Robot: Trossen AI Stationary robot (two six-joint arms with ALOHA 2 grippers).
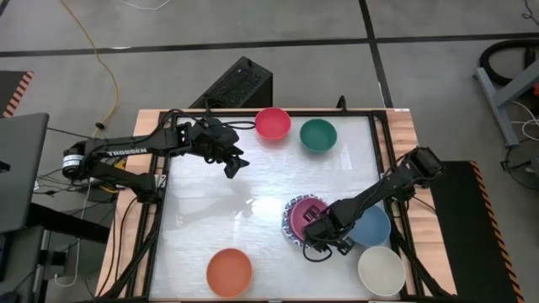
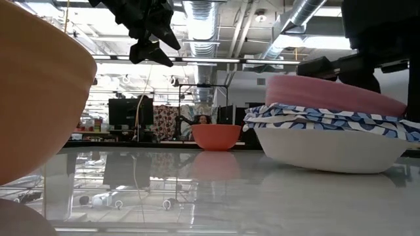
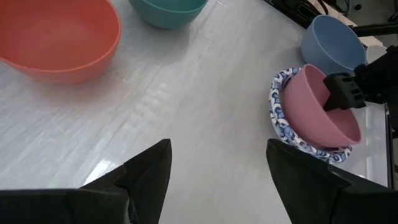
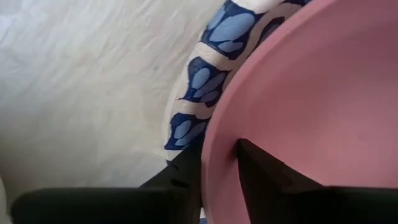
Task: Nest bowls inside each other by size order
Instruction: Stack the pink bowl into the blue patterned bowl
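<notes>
One camera hangs overhead, looking straight down on the whole glossy white table [image 1: 219, 219]. Another sits at tabletop level, facing across into the room, so close to a round orange bowl [image 2: 39, 92] that it fills the edge. Each wrist camera looks past its own fingers; both catch the pink bowl [image 3: 323, 109] nested in the blue-and-white patterned bowl [image 4: 199, 93].
</notes>
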